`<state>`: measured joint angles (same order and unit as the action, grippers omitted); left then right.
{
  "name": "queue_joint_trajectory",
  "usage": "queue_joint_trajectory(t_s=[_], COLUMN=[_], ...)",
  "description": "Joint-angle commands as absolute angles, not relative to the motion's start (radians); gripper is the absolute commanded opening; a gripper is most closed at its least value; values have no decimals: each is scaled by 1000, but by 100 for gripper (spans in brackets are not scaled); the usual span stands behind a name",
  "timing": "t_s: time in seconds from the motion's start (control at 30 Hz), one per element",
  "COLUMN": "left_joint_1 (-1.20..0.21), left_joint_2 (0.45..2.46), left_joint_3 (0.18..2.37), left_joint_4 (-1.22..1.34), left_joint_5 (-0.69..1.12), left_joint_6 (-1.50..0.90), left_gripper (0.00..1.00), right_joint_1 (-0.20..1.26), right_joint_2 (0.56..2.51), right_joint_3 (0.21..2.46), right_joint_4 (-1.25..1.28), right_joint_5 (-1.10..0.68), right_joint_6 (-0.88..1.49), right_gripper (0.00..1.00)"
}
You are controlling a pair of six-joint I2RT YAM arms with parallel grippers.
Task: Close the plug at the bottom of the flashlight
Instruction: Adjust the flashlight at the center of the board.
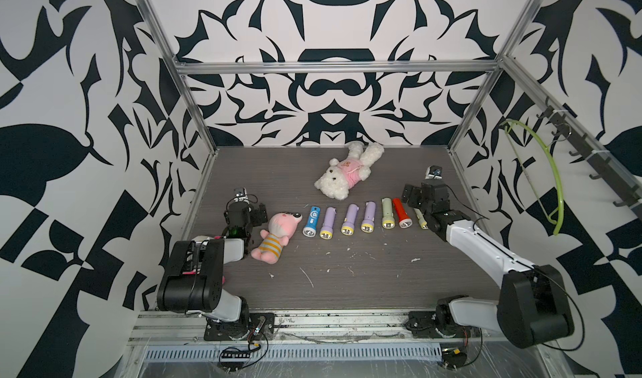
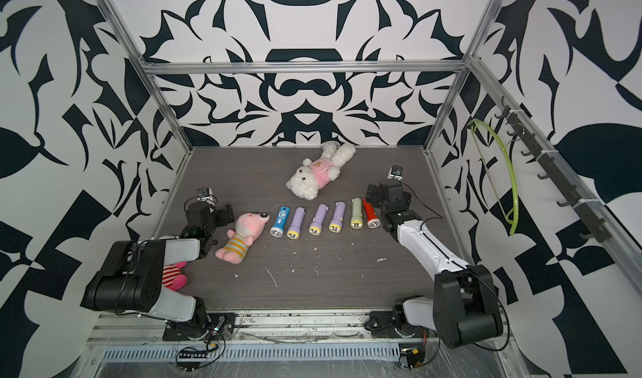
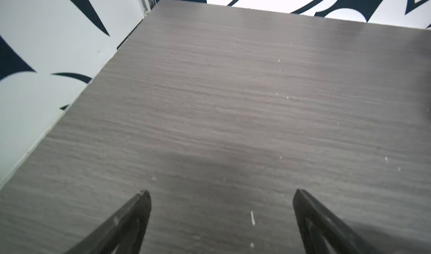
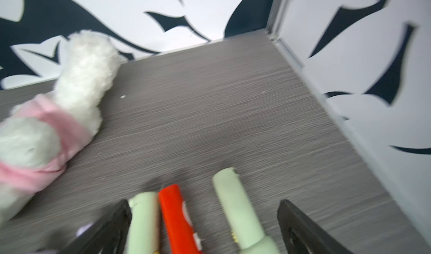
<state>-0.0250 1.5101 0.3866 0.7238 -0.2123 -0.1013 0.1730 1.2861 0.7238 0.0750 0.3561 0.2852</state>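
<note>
The rightmost pale green flashlight (image 4: 235, 201) is framed lengthwise, tail forward, by the spread, empty right gripper (image 4: 204, 205); the left gripper (image 3: 220, 193), equally spread, lies farther.

I see a grey wooden table (image 1: 347, 289). A row of flashlights lies flat on it, side by side, with the glass ends toward the near edge. First is a blue flashlight (image 1: 311, 221), then a purple flashlight (image 1: 328, 223), a second purple flashlight (image 1: 349, 219) and a third purple flashlight (image 1: 368, 216). Next come a pale green flashlight (image 1: 387, 217), a red flashlight (image 1: 401, 213) just beside it, and a last pale flashlight (image 1: 421, 220), partly hidden.

Behind the row lies a white teddy (image 1: 347, 171) in a pink shirt. Just beside the blue flashlight lies a pink doll (image 1: 276, 235) in a striped shirt. A striped pink toy (image 2: 175, 275) lies near the left edge, half hidden. Small white crumbs (image 1: 415, 260) are scattered on the near part.
</note>
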Motion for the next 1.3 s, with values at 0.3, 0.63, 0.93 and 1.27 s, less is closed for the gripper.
queue_joint_trajectory(t_s=[0.3, 0.63, 0.93, 1.27], left_joint_1=[-20, -20, -20, -20], left_joint_2=[1528, 1533, 1532, 1534], left_joint_3=[379, 381, 384, 384], left_joint_4=[865, 864, 860, 860], left_joint_5=[-170, -149, -151, -152], left_joint_6=[-87, -78, -81, -79], left_gripper=[99, 99, 99, 99], right_joint_1=[142, 107, 112, 112], right_joint_2=[1583, 2059, 2112, 1838], right_joint_3=[727, 1258, 1323, 968], right_joint_4=[271, -280, -347, 57], right_joint_5=[441, 431, 485, 410], right_joint_6=[85, 94, 118, 79], right_gripper=[100, 100, 100, 100])
